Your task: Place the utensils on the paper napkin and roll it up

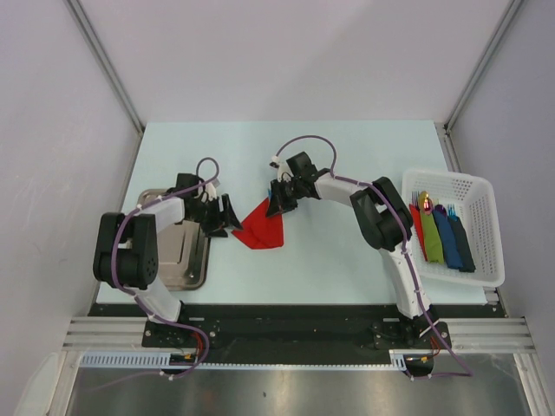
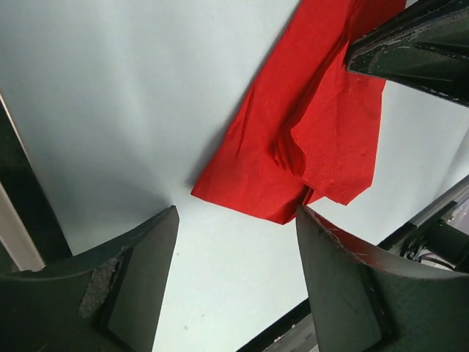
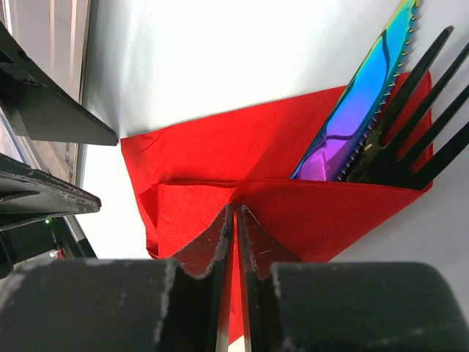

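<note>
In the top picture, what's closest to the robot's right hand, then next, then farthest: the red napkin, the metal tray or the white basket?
1. Red napkin, pinched in the right hand.
2. Metal tray, off to the left.
3. White basket, at the far right.

utensils (image 3: pixel 355 110) inside napkin (image 1: pixel 260 230), basket (image 1: pixel 447 177) right, tray (image 1: pixel 186 260) left

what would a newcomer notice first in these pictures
The red napkin mid-table, folded over, with the right gripper shut on its edge and the left gripper open beside it. A rainbow-sheened knife and dark fork poke from the fold. A white basket at the right edge holds coloured rolls.
</note>
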{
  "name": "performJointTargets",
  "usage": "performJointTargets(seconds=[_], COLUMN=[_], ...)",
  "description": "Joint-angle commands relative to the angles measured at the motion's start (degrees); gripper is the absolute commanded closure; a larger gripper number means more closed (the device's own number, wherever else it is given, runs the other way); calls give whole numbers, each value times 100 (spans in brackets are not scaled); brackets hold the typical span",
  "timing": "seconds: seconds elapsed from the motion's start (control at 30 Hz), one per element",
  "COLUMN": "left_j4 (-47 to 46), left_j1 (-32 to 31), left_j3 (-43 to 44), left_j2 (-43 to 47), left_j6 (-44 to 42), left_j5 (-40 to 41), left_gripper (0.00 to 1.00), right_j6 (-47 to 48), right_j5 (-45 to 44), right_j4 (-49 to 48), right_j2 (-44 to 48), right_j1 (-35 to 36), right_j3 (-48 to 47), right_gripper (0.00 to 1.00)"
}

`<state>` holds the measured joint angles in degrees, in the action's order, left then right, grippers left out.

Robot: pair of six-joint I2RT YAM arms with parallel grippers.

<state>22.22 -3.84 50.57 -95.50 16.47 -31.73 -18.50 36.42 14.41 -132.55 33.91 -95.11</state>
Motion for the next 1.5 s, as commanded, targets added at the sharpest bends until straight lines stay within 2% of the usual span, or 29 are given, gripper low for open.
performJointTargets(seconds=[0.0,0.23,0.4,0.47,0.6,0.7,1.0,1.1,1.13,1.2,1.23,1.3,1.37,1.47], left_j4=[-6,-1016,-2026,-2142,-2178,-1871,-966,-781,-789,-876,-973,-1114,-1167,-1176], left_j1=[-38,-407,-495,-530,-566,-548,-100,-73,-65,-65,-73,-117,-240,-451], left_j3=[-143,-240,-240,-144,111,261,-170,-152,-135,-109,-108,-39,14,146], left_j2=[-381,-952,-1216,-1304,-1567,-1647,-918,-865,-856,-769,-716,-628,-619,-548], left_j6=[-74,435,778,788,683,490,217,111,102,154,224,374,488,585], left_j5=[203,-974,-1310,-1397,-1398,-1363,-932,-985,-1054,-1134,-1195,-1450,-1669,-1767], left_gripper=[27,32,30,30,29,30,40,47,54,61,72,88,95,99], right_j6=[233,198,172,154,154,136,136,154,163,163,171,172,171,163], right_j5=[-795,-856,-874,-874,-874,-891,-856,-848,-848,-848,-839,-830,-821,-812], right_j4=[510,518,501,518,510,518,536,536,545,554,562,571,563,571], right_j2=[-412,-412,-412,-420,-421,-438,-482,-500,-508,-535,-552,-570,-579,-623], right_j1=[28,37,37,54,63,72,63,63,63,63,63,63,54,63], right_j3=[107,107,89,72,45,19,-51,-60,-78,-95,-104,-122,-148,-210], right_gripper=[89,90,90,90,90,90,90,90,91,91,91,91,91,91])
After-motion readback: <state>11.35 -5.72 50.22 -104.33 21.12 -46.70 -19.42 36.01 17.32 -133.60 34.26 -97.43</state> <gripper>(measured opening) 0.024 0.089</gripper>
